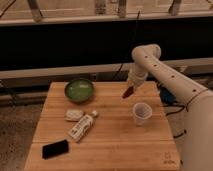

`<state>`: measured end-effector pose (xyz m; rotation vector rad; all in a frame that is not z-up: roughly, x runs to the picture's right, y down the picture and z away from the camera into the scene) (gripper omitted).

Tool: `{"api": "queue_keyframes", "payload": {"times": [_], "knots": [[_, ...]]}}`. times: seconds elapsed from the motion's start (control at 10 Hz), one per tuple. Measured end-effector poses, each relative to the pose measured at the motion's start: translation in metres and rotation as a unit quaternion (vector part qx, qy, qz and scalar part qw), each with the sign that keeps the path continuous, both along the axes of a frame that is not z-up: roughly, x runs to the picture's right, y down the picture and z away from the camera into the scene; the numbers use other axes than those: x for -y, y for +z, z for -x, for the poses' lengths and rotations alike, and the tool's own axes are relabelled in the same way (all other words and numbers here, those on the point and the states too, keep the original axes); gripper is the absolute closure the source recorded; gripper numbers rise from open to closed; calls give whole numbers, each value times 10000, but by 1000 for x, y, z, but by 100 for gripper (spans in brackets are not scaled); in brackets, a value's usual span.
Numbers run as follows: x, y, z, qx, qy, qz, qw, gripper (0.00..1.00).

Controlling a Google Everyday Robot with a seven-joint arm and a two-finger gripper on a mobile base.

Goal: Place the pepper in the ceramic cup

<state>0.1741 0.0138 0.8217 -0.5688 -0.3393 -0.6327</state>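
The tool (pixel 131 88) hangs above the far right part of the wooden desk (pixel 115 145), closed on the pepper (pixel 128 93). The pepper's long axis is tilted, its free end pointing down and to the left. The ceramic cup (pixel 141 113) stands upright on the desk, near and just below-right of the pepper, apart from it.

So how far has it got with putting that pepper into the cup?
Picking up looks done: the gripper hangs above the table with the dark red pepper at its tip, clear of the wood. The carrying is in hand, since the pepper sits behind and a little left of the white cup, not over it. Left to do: move over the cup's rim and drop the pepper in.
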Motion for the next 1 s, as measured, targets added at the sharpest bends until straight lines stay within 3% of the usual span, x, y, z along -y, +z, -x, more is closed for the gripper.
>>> {"api": "queue_keyframes", "payload": {"times": [0.8,0.9,1.0], "knots": [[-29,-39,-51,-94,78,73,9999,100],[-34,-46,-58,-144,76,108,9998,99],[-38,-50,-61,-174,51,147,9997,90]]}}
